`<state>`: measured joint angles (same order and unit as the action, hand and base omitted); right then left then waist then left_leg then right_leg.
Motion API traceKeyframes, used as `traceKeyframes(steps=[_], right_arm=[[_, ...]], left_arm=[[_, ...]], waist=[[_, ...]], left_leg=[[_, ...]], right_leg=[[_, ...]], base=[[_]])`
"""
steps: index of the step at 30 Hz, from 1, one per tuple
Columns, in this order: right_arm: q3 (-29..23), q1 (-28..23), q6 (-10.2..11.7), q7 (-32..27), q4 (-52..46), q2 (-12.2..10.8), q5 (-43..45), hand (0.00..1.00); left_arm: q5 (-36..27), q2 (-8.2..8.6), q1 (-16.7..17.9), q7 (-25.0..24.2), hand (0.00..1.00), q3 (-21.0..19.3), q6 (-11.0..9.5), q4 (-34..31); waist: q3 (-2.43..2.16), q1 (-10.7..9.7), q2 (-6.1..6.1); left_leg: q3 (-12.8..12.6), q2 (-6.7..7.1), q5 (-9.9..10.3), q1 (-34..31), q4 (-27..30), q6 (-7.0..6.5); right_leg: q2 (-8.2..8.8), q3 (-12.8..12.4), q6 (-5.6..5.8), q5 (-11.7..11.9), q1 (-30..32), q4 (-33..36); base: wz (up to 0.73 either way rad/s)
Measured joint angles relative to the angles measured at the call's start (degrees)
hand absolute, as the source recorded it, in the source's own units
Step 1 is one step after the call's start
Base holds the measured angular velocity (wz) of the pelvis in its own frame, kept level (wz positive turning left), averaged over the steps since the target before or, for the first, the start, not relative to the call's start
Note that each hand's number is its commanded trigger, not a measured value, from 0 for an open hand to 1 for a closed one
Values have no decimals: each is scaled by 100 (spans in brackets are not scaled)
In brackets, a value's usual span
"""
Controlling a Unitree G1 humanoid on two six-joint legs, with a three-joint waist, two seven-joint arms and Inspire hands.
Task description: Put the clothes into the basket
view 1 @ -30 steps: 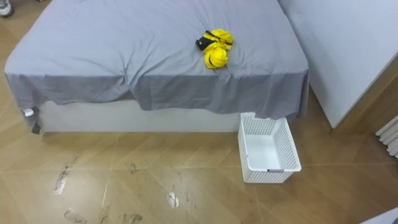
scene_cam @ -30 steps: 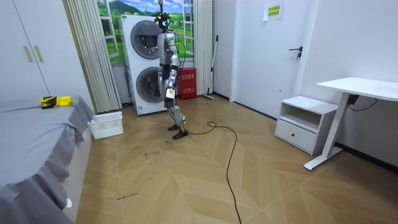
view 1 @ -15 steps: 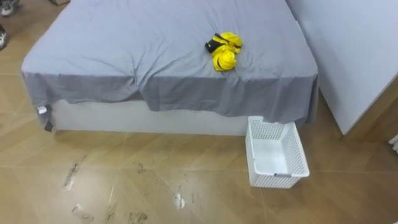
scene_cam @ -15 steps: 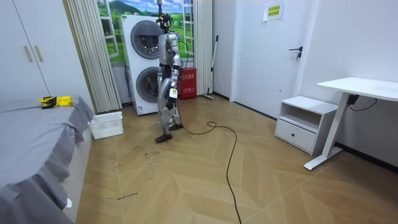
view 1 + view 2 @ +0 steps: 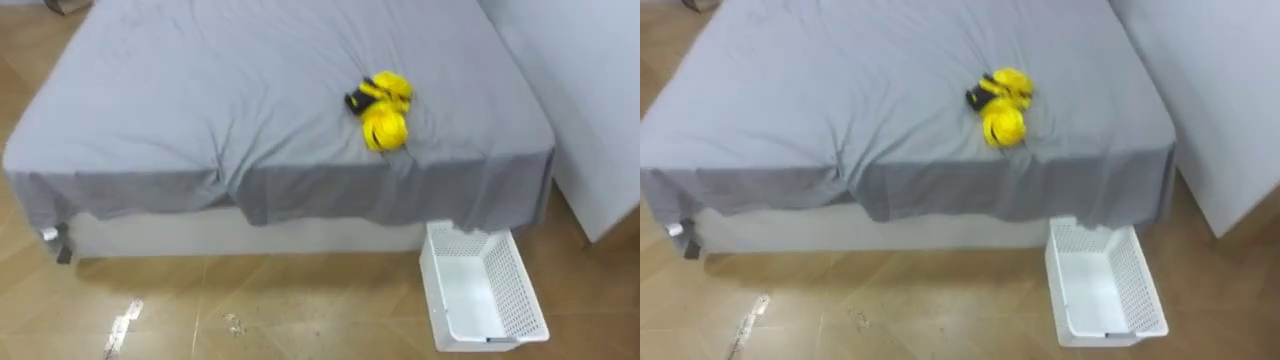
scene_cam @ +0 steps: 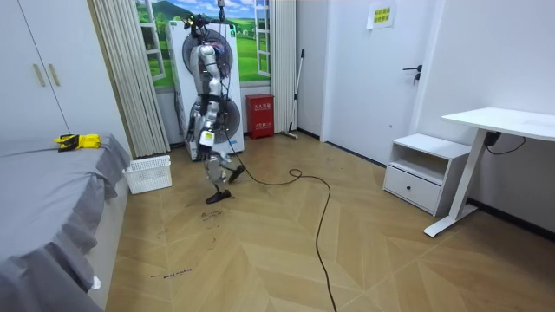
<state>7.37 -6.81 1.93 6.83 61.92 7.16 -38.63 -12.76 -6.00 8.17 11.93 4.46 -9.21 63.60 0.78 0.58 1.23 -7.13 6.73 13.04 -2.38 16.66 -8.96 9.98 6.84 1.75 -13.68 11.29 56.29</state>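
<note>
The robot has walked on from the washing machines [image 6: 180,61] toward the room view's left, and now stands mid-step on the wood floor [image 5: 270,310], a little short of the basket [image 5: 478,295]. With that walk the eye views have moved in. The bed [image 5: 200,90] and basket sit closer below the head than a second ago, though neither has itself moved. The approach is nearly done, but nothing has been picked up yet.

A hand [image 6: 206,138] hangs at the robot's side in the room view, too small there to tell how it is held or whether it holds anything.

Nearest is bare floor with a few pale scuffs. Then comes the white basket, empty, standing on the floor against the foot of the bed near its right corner.

Above it the grey sheet hangs over the bed's edge. The clothes [image 5: 382,115], a yellow bundle with a dark patch, lie on the sheet a little back from that edge, above and to the left of the basket.

Nothing lies between the robot and the bundle. A white cupboard [image 5: 590,100] stands close on the right, and the bundle will probably need a lean over the edge.
</note>
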Motion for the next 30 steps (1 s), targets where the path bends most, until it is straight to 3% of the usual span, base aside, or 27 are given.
traceKeyframes(steps=[1, 2, 3, 4, 5, 6, 7, 8, 9, 10, 11, 12, 13, 14, 15, 16, 17, 18, 19, 20, 22, 23, 24, 25, 26, 28, 30], right_arm=[[-17, 5, 2, -26, -301, -3, 20, 0], [-46, 50, 19, -59, -499, -24, 77, 0], [-59, 110, 27, -95, -614, -28, 76, 0], [-62, 125, 50, -117, -684, -21, 70, 0], [-86, 122, 90, -197, -880, -15, 74, 0], [-101, 111, 121, -236, -967, -17, 75, 0], [-147, 105, 160, -288, -1131, -23, 103, 0], [-193, 159, 212, -306, -1311, -25, 123, 0], [-202, 173, 240, -309, -1414, -25, 122, 0], [-225, 161, 277, -319, -1656, -21, 113, 0], [-246, 154, 308, -367, -1894, -11, 79, 0], [-247, 150, 304, -423, -2026, -11, 78, 0], [-247, 128, 309, -487, -2258, -13, 107, 0], [-246, 118, 309, -502, -2359, -3, 137, 0], [-241, 111, 308, -502, -2408, 1, 142, 0], [-229, 129, 317, -493, -2508, 15, 126, 0], [-240, 154, 388, -496, -2569, 39, 90, 0], [-240, 206, 417, -512, -2552, 41, 91, 0], [-228, 292, 430, -558, -2529, 43, 53, 0], [-226, 314, 427, -570, -2529, 51, -3, 0], [-225, 286, 369, -666, -2560, 60, 49, 0], [-252, 194, 298, -762, -2677, 77, 71, 0], [-249, 175, 280, -792, -2705, 94, 74, 0], [-235, 89, 170, -877, -2727, 77, 116, 0], [-235, -26, 87, -924, -2857, 87, 146, 0], [-256, -36, 104, -925, -2971, 121, 142, 0], [-374, 4, 174, -957, -2987, 156, 147, 0]], left_arm=[[2, 4, -36, -4, 0, 35, 1, -84], [-7, 16, -48, -10, 0, 119, 1, -143], [-10, 15, -67, -13, 0, 310, 12, -145], [-9, 18, -82, -17, 0, 407, 18, -147], [0, 32, -90, -31, 0, 535, 23, -151], [0, 53, -63, -39, 0, 545, 27, -151], [12, 70, -6, -52, 0, 562, 36, -153], [35, 58, -1, -76, 0, 547, 49, -156], [92, 45, 15, -89, 0, 510, 52, -154], [124, 9, 64, -97, 0, 473, 57, -130], [121, -21, 181, -110, 0, 439, 61, -131], [123, -41, 254, -119, 0, 399, 68, -138], [131, -75, 373, -123, 0, 292, 118, -161], [182, -90, 482, -121, 0, 188, 144, -183], [184, -105, 554, -117, 0, 174, 144, -211], [175, -126, 711, -111, 0, 120, 142, -341], [131, -145, 775, -111, 0, 79, 127, -425], [91, -155, 753, -110, 0, 87, 123, -462], [-21, -178, 696, -107, 0, 95, 115, -556], [-85, -187, 619, -97, 0, 87, 94, -626], [-149, -188, 602, -90, 0, 83, 35, -703], [-263, -169, 596, -85, 0, 80, 32, -774], [-300, -154, 592, -83, 0, 77, 20, -801], [-341, -158, 612, -78, 0, 48, 14, -781], [-340, -174, 604, -82, 0, 71, 8, -793], [-342, -228, 629, -94, 0, 134, 0, -770], [-340, -230, 678, -99, 0, 136, 0, -770]], waist=[[15, -1, -19], [25, -8, -39], [23, -47, -80], [20, -51, -100], [27, -28, -132], [25, -40, -162], [-9, -29, -198], [-37, 15, -259], [-40, 39, -282], [-76, 47, -319], [-98, 89, -420], [-94, 82, -461], [-86, 34, -484], [-73, -46, -447], [-64, -52, -409], [-60, -85, -358], [-43, -123, -297], [-43, -167, -298], [10, -203, -220], [36, -168, -178], [62, -79, -127], [29, 0, -159], [23, 17, -180], [-65, 75, -169], [-85, 35, -25], [-70, 6, 123], [-78, -38, 172]], left_leg=[[86, -50, 58, 158, -90, 12], [161, -115, 117, 331, -190, 32], [274, -171, 200, 511, -291, 53], [316, -194, 243, 608, -330, 68], [422, -226, 333, 818, -427, 97], [478, -254, 359, 955, -493, 113], [565, -332, 433, 1193, -643, 161], [581, -428, 545, 1300, -685, 234], [596, -480, 602, 1316, -670, 277], [690, -622, 722, 1323, -551, 439], [680, -800, 834, 1359, -380, 657], [620, -877, 860, 1374, -256, 757], [470, -1003, 803, 1358, 220, 925], [340, -1036, 588, 1297, 875, 1214], [264, -1055, 387, 1262, 1221, 1309], [176, -1123, -120, 1080, 1987, 1390], [139, -1217, -193, 814, 2597, 1353], [102, -1262, -104, 651, 2765, 1250], [-9, -1330, 146, 337, 2880, 1150], [6, -1307, 405, -56, 2783, 1151], [41, -1300, 600, -598, 2267, 1187], [117, -1302, 541, -905, 1619, 1232], [97, -1318, 328, -1038, 1301, 1126], [59, -1268, -5, -1029, 1109, 865], [-91, -1117, -87, -733, 695, 782], [-209, -904, -215, -469, 267, 726], [-217, -797, -225, -370, 147, 708]], right_leg=[[-183, 138, -64, -197, 374, -439], [-420, 196, -88, -239, 622, -1170], [-618, 238, -146, -153, 740, -2107], [-677, 293, -158, -33, 787, -2580], [-754, 370, -207, 373, 808, -3443], [-773, 416, -227, 646, 794, -3702], [-856, 457, -302, 1092, 757, -4110], [-984, 465, -506, 1418, 775, -4338], [-1048, 482, -595, 1548, 797, -4372], [-1170, 517, -687, 1650, 781, -4307], [-1291, 630, -784, 1562, 694, -4060], [-1334, 738, -803, 1445, 647, -3925], [-1399, 799, -897, 1141, 499, -3672], [-1403, 905, -962, 905, 242, -3555], [-1405, 921, -979, 805, 59, -3574], [-1426, 892, -967, 680, -367, -3851], [-1440, 792, -866, 594, -691, -4081], [-1442, 759, -863, 567, -796, -4143], [-1429, 695, -849, 546, -1018, -4307], [-1404, 605, -847, 545, -1197, -4445], [-1371, 366, -795, 516, -1334, -4505], [-1364, 236, -702, 442, -1352, -4488], [-1365, 164, -646, 385, -1346, -4445], [-1271, 21, -514, 257, -1344, -4283], [-1114, -22, -437, 215, -1332, -4221], [-972, -53, -358, 171, -1383, -4322], [-895, 27, -334, 182, -1435, -4483]], base=[[28], [38], [34], [35], [28], [32], [16], [4], [0], [-6], [-8], [-10], [6], [7], [0], [-11], [-7], [0], [-8], [-20], [-58], [-74], [-69], [-44], [-34], [-27], [-17]])
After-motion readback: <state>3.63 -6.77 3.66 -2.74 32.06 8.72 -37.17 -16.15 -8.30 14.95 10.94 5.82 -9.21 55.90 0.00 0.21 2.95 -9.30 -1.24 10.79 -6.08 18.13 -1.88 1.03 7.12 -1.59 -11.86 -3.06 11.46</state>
